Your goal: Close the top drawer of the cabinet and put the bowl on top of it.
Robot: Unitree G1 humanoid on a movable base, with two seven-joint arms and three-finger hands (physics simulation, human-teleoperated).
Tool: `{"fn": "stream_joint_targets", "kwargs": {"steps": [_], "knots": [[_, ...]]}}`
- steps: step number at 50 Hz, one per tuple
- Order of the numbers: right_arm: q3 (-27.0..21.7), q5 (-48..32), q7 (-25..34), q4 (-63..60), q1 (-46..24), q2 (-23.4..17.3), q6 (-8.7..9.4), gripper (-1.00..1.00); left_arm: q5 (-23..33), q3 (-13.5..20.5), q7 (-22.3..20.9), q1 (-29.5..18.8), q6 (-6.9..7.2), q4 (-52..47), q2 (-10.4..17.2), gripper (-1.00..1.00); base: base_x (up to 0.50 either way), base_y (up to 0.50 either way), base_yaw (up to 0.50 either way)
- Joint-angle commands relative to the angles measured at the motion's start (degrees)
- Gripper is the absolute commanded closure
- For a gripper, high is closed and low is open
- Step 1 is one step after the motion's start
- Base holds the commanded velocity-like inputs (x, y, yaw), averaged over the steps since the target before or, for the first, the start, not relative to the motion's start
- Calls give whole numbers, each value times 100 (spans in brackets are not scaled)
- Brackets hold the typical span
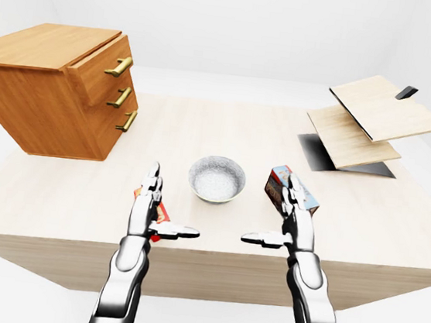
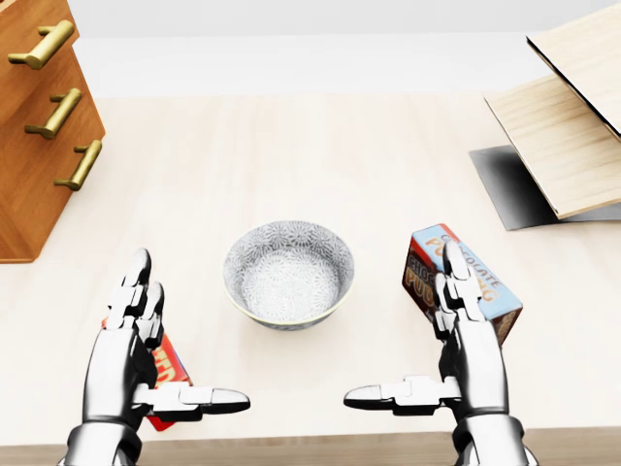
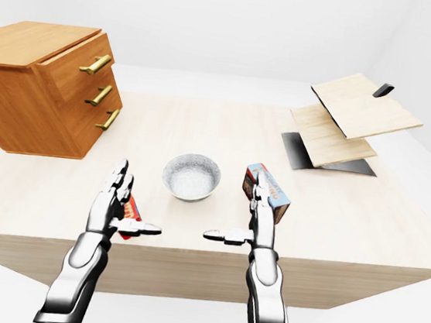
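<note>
A wooden cabinet (image 1: 45, 87) with brass handles stands at the table's upper left in the left-eye view. Its top drawer (image 1: 102, 67) sticks out a little. A grey patterned bowl (image 2: 288, 273) sits empty in the middle of the table, between my two hands. My left hand (image 2: 146, 349) hovers open to the lower left of the bowl, thumb pointing inward. On the bowl's lower right, my right hand (image 2: 446, 340) mirrors it, open. Neither hand touches the bowl.
A red packet (image 2: 167, 374) lies under my left hand. A blue and brown chocolate box (image 2: 464, 282) stands just behind my right hand. Tilted wooden boards (image 1: 372, 117) on a dark base (image 1: 317, 154) occupy the table's upper right. The table's near edge (image 1: 210, 274) runs below my hands.
</note>
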Motion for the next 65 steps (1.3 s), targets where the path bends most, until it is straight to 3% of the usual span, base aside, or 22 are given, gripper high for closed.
{"fn": "stream_joint_targets", "kwargs": {"steps": [1,3,9,10,11,15,17,21,36,65], "knots": [[-118,-134,-24,-529,327,-27,-89,-100,-60,108,-231,154,155,-352,67,-100,0,0,0],[-123,-169,-75,-504,319,-19,-123,-100,-61,112,-242,229,238,-523,64,-100,0,0,0],[-59,-145,-90,-814,497,15,17,-100,-60,139,-304,436,392,-970,61,-100,0,0,0],[-13,-128,-2,-834,543,3,-21,-100,-46,134,-307,444,386,-972,55,-100,0,0,0],[87,-129,179,-885,666,-26,-189,-100,-35,119,-316,458,389,-987,49,-100,0,0,0],[147,-140,191,-1292,966,15,-200,-100,1,54,-341,637,448,-1295,24,-100,0,0,0],[160,-147,205,-1476,1072,14,-138,-100,20,18,-350,741,448,-1466,12,-100,0,0,0],[202,-182,232,-1524,1138,13,-180,-100,96,-19,-317,768,415,-1473,3,-100,0,0,0],[82,65,427,-2551,1658,19,70,-100,-137,226,-504,1183,448,-2542,-3,-100,0,0,0],[53,309,591,-2888,1935,67,-77,-100,-244,395,-690,1274,448,-2812,-44,-100,13,0,0]]}}
